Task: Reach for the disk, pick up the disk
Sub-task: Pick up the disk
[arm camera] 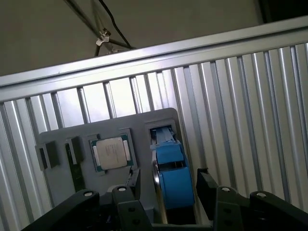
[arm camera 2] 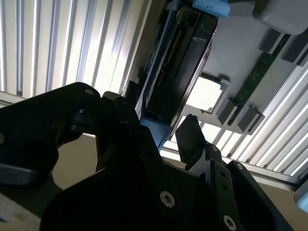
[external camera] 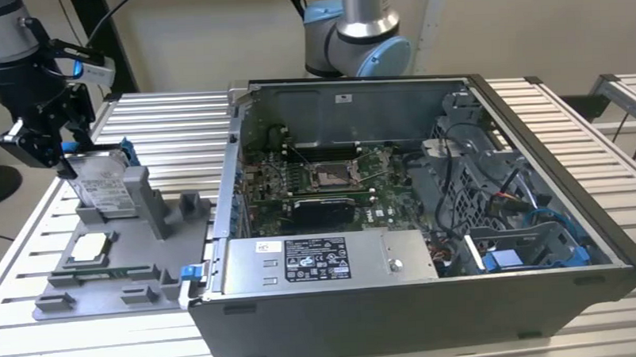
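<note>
The disk [external camera: 98, 186] stands on edge in a slot of a grey tray [external camera: 140, 240], toward the exterior view's left. The broad face turned to the camera carries a white printed label whose writing cannot be read. Blue rails run along its edges, and one blue rail end faces the camera in the first wrist view [arm camera: 173, 178].

The claw [external camera: 73, 151] hangs at the disk's upper end. In both wrist views its two black fingers [arm camera: 204, 183] straddle the disk [arm camera 2: 178, 72]. They stand apart, one on each side, with a thin gap showing between finger [arm camera 2: 130, 125] and rail, so nothing is clamped and the disk sits in its slot.

On the tray [arm camera: 139, 125] there are one disk, one square silver chip [external camera: 88, 248] in its own recess and one green memory stick [external camera: 99, 273] standing on edge. A grey post [external camera: 138, 193] rises just beside the disk on the side toward the open computer case [external camera: 407, 310].

The case lies at the centre and the exterior view's right, its wall close to the tray's edge. Inside it, one grey box [external camera: 406, 259] bears a black-and-white label [external camera: 315, 259] with print too fine to read.

The slatted metal counter [external camera: 168, 128] lies bare behind the tray and along the tray's outer edge. A grey-and-blue arm joint [external camera: 356, 34] stands behind the case.
</note>
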Robot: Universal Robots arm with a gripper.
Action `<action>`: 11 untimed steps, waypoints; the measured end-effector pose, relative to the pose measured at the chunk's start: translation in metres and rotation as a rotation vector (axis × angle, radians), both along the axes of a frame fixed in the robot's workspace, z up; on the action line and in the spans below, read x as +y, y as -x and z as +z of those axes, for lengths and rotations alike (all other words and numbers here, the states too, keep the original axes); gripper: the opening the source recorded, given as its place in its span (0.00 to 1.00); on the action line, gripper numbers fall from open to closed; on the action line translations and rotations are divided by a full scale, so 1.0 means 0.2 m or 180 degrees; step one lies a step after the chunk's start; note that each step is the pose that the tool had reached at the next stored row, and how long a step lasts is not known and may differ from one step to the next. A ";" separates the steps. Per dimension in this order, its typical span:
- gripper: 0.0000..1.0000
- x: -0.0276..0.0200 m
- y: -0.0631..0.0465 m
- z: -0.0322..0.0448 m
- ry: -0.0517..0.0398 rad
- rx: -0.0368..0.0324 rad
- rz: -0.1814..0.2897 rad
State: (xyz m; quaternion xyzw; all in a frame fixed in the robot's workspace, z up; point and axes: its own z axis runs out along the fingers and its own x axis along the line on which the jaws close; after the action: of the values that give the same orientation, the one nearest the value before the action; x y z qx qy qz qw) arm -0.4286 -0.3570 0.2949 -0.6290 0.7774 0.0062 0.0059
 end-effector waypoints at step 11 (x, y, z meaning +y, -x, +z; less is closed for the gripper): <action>1.00 0.000 0.00 -0.071 0.0000 0.0000 0.0013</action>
State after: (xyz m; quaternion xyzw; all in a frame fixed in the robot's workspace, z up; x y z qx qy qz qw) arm -0.4286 -0.3570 0.2806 -0.6305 0.7761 0.0062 0.0059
